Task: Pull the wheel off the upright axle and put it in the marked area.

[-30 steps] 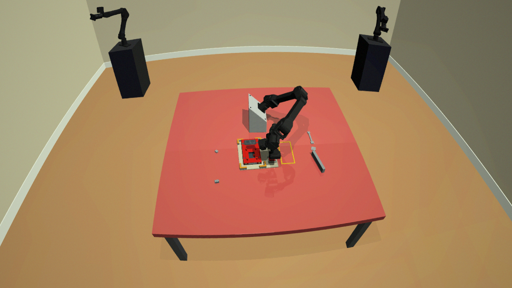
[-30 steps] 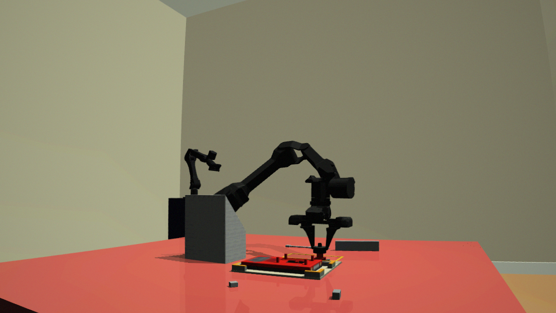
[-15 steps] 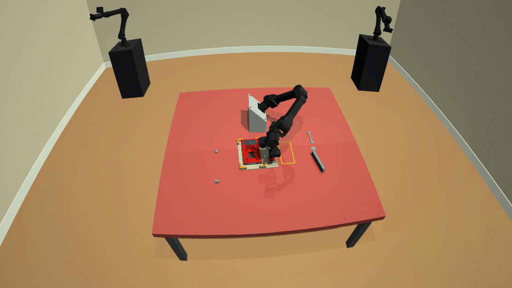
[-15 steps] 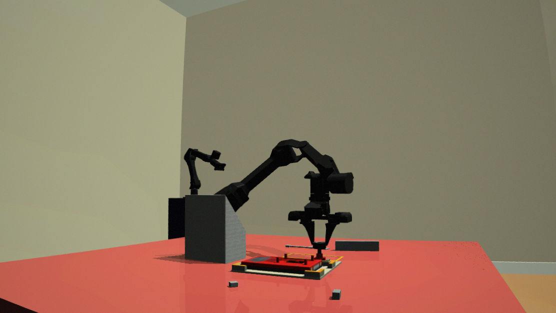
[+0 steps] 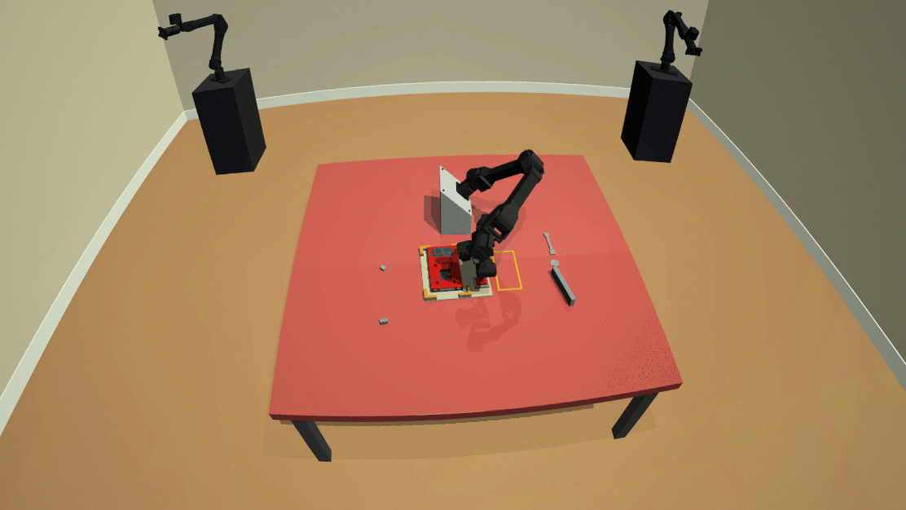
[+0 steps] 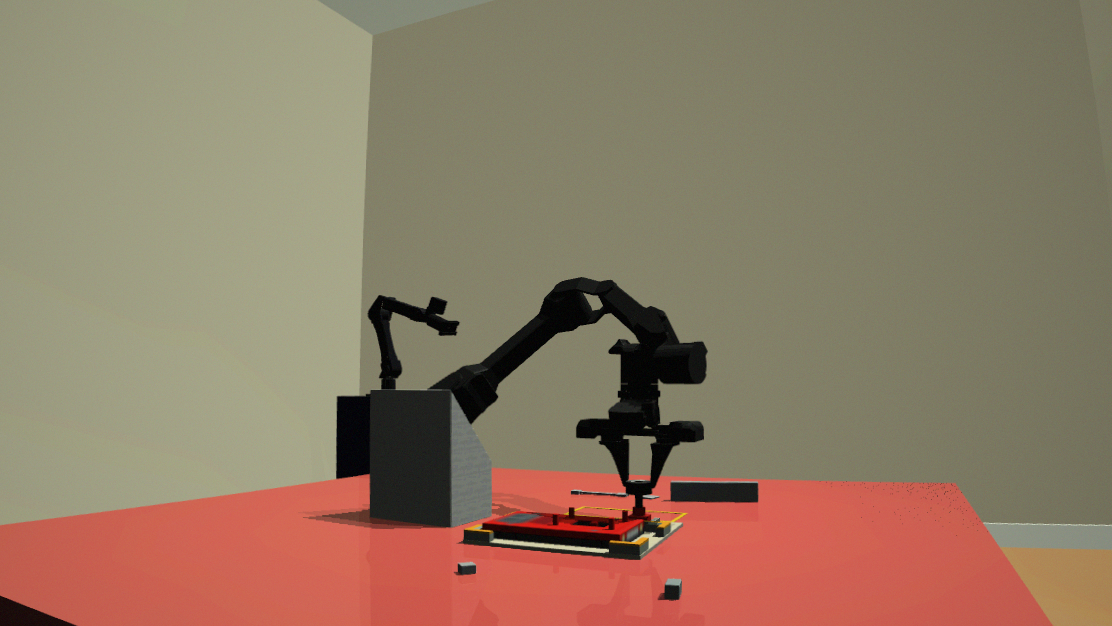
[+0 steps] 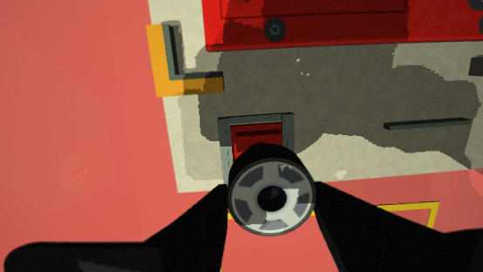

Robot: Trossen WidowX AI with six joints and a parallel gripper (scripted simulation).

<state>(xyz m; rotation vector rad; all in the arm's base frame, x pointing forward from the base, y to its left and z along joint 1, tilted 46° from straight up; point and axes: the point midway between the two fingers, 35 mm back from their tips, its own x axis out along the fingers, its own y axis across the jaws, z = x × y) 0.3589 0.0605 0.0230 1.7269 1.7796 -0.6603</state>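
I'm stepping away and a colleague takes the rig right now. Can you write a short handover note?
Gripper: shut on the wheel, one finger on each side of it.
Wheel: held above the edge of the fixture board, beside the yellow marked area.
Done: wheel gripped; in the exterior view it looks lifted above the board.
Left: carry it over the marked area, set it down inside, open the gripper and back clear.

The arm (image 6: 544, 326) arches over, wrist pointing straight down, tool (image 6: 639, 480) clamped on the wheel (image 7: 271, 197).
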